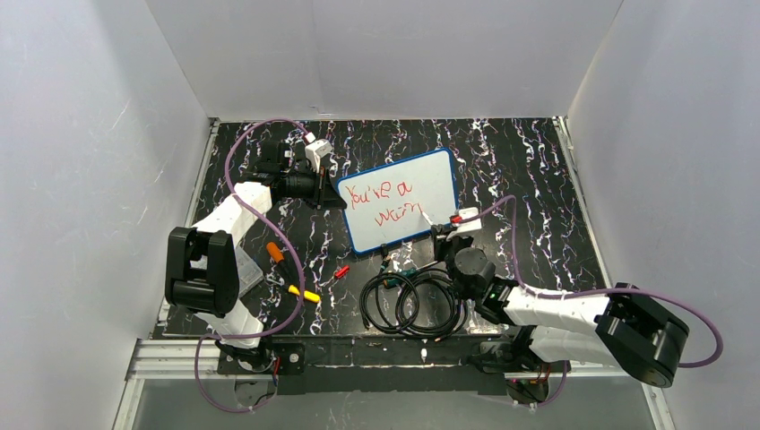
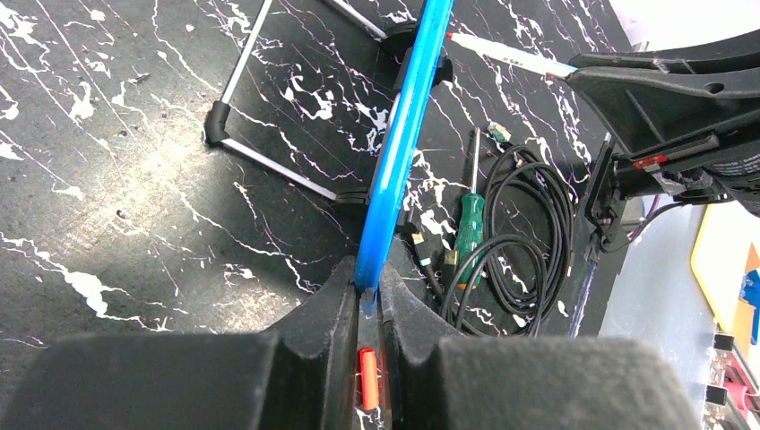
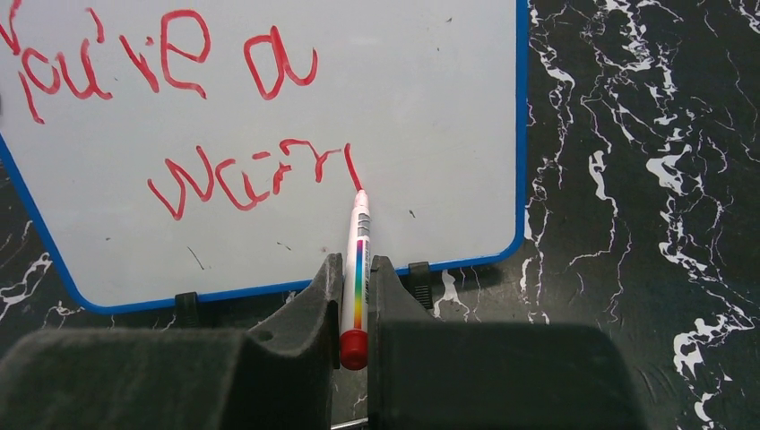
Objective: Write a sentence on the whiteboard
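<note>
The whiteboard [image 1: 421, 184] stands tilted on the black marbled table, blue-framed, with two black clips on its lower edge. The sentence [image 1: 380, 191] is in red, "You're a" above an unfinished second line [image 3: 251, 175]. My left gripper [image 1: 337, 193] is shut on the board's left edge; the left wrist view shows the blue frame [image 2: 408, 116] edge-on between my jaws [image 2: 367, 291]. My right gripper [image 1: 451, 226] is shut on a white marker [image 3: 358, 233] with a rainbow stripe and a red end. The marker's tip touches the board [image 3: 430, 134] at the end of the second line.
Coiled black cables [image 1: 417, 300] and a green screwdriver [image 2: 468, 224] lie in front of the board. An orange tool handle, a yellow tool handle and a red cap [image 1: 341, 271] lie at the left. The board's wire stand [image 2: 269, 161] rests behind it.
</note>
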Robot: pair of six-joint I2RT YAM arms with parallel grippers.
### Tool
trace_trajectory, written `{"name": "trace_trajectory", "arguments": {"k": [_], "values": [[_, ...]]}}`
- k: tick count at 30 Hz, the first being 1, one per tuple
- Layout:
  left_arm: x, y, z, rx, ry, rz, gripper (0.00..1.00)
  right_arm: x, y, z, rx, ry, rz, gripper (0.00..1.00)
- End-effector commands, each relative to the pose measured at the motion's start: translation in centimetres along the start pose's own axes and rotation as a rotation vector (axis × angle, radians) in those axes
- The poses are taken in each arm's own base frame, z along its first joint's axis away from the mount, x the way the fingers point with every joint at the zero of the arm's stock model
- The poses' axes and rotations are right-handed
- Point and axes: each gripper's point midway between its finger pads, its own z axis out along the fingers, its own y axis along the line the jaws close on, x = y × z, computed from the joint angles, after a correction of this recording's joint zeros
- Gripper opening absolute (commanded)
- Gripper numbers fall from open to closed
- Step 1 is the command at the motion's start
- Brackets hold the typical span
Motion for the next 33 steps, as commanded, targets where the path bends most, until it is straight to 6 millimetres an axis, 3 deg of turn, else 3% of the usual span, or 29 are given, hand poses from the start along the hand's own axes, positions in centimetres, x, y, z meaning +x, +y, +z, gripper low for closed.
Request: {"name": "trace_trajectory", "arguments": {"k": [1, 6, 15, 21, 26, 29, 33], "values": [[-1.3, -1.2, -0.6, 0.015, -0.028, 0.048, 0.0, -3.2, 0.4, 0.1, -0.01, -0.08, 0.049, 0.01], [-1.3, -1.1, -0.6, 0.013, -0.027, 0.048, 0.0, -5.3, 1.1, 0.7, -0.015, -0.134, 0.039, 0.01], [-1.3, -1.1, -0.6, 0.011, -0.026, 0.048, 0.0, -6.4, 1.6, 2.0, -0.005, -0.17, 0.011, 0.01], [-1.2, -1.1, -0.6, 0.01, -0.025, 0.049, 0.0, -5.5, 1.5, 2.5, 0.002, -0.152, 0.003, 0.01], [-1.2, -1.0, -0.6, 0.01, -0.023, 0.046, 0.0, -6.1, 1.3, 2.0, -0.005, -0.166, 0.018, 0.01], [-1.3, -1.1, -0.6, 0.009, -0.025, 0.049, 0.0, -6.8, 0.7, 1.3, 0.005, -0.176, 0.038, 0.01], [-1.3, -1.1, -0.6, 0.011, -0.025, 0.048, 0.0, -5.4, -0.9, 0.9, 0.061, -0.146, 0.018, 0.01]]}}
